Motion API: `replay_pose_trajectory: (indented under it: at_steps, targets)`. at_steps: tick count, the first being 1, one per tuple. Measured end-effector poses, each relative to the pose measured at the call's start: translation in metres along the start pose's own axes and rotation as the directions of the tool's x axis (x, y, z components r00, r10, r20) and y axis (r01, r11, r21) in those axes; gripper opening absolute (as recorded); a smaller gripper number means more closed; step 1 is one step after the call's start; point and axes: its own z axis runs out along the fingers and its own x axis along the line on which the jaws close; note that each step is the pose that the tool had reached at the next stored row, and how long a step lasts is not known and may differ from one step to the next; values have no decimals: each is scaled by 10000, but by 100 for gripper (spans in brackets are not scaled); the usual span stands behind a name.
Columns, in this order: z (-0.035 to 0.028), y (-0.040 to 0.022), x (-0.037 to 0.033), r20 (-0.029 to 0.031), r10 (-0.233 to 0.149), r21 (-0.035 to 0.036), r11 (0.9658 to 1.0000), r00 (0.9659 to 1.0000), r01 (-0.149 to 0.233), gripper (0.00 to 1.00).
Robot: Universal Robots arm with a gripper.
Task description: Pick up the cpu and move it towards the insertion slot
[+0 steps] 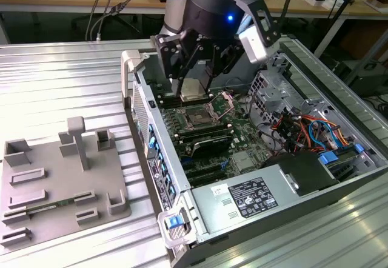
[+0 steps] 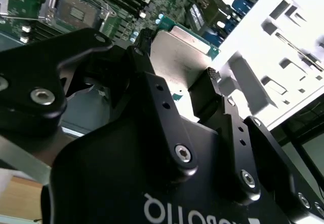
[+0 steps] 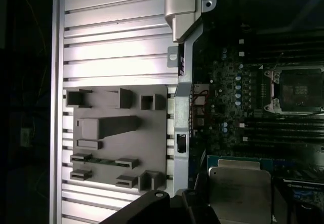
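My gripper (image 1: pixel 192 92) hangs over the open computer case, shut on the cpu (image 1: pixel 191 88), a flat silvery square held by its edges. In the exterior view the cpu hovers just above and toward the exterior view's left of the insertion slot (image 1: pixel 199 117). The slot is a square socket with a dark centre, and its metal frame (image 1: pixel 223 103) is flipped open. In the second wrist view, black fingers (image 2: pixel 210 89) clamp the cpu (image 2: pixel 174 51), and the insertion slot (image 2: pixel 76 12) lies beyond it. In the first wrist view, the cpu (image 3: pixel 237 186) sits apart from the insertion slot (image 3: pixel 298 89).
A grey fixture plate (image 1: pixel 60 177) with raised holders, one carrying a green memory stick (image 1: pixel 45 204), lies on the ribbed metal table at the exterior view's left. Around the socket stand the case wall (image 1: pixel 151 137), black memory slots (image 1: pixel 206 139), coloured cables (image 1: pixel 306 128) and the power supply (image 1: pixel 248 198).
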Motion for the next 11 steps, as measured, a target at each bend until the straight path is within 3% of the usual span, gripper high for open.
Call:
replay_pose_trajectory:
  at_steps: [10, 11]
  targets:
    - [-13, -5, -403, 0, -2, 1, 10000, 10000, 2, 55]
    - [-14, -6, -418, -1, -2, 1, 10000, 10000, 2, 55]
